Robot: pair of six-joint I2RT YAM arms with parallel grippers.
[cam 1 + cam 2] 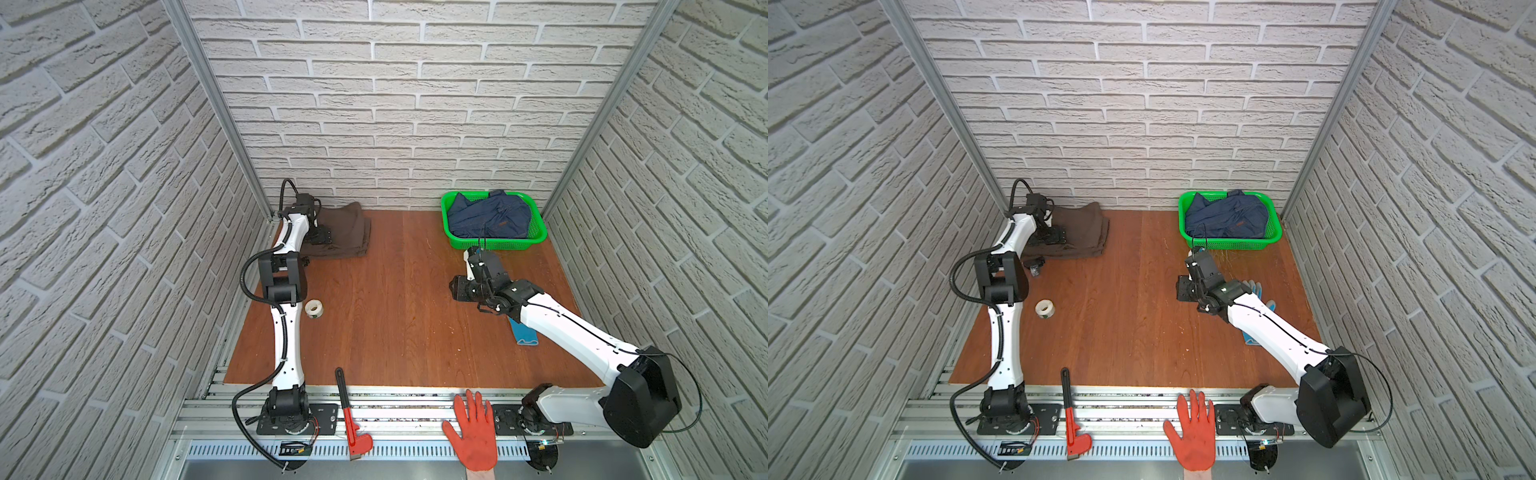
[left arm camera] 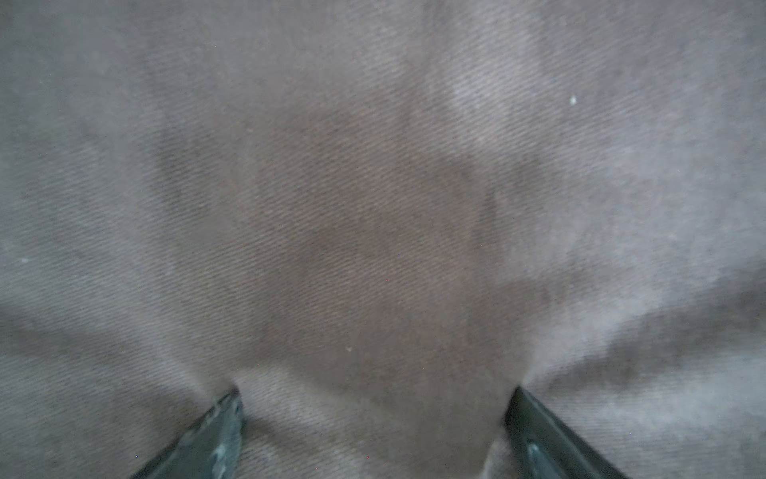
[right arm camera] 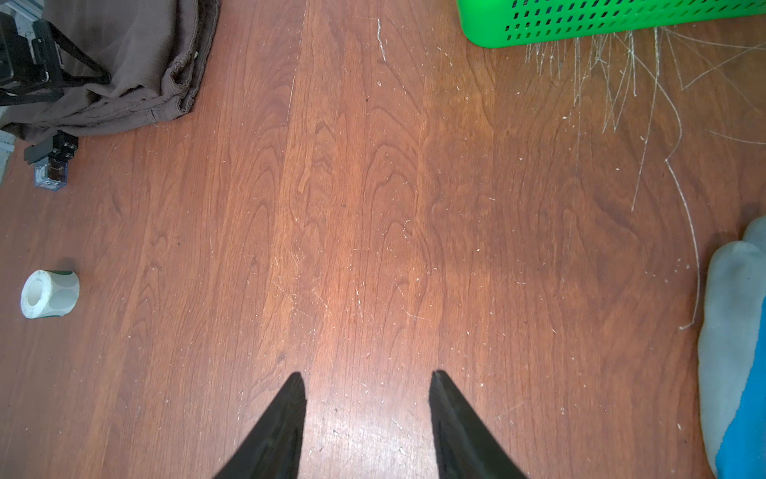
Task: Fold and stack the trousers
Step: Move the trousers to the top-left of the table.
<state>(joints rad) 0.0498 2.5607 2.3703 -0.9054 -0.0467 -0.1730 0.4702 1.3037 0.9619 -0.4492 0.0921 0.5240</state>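
Observation:
The dark brown trousers (image 1: 347, 232) (image 1: 1086, 228) lie folded in a thick pile at the table's back left corner. My left gripper (image 1: 321, 237) (image 1: 1055, 237) is down on top of them. Brown fabric (image 2: 373, 207) fills the left wrist view, and the left gripper (image 2: 375, 392) stands wide open with both tips pressed into the cloth, which creases around them. Right of centre, my right gripper (image 1: 459, 289) (image 1: 1183, 289) (image 3: 367, 375) hovers open over bare wood with nothing between its fingers. The pile's edge (image 3: 124, 62) also shows in the right wrist view.
A green basket (image 1: 498, 244) at the back right holds a dark blue denim garment (image 1: 490, 216). A tape roll (image 1: 313, 308), a small black part (image 1: 1034, 266) and a blue-grey glove (image 3: 733, 331) lie on the wood. At the front rail are a red wrench (image 1: 349, 411) and an orange-gloved hand (image 1: 473, 432).

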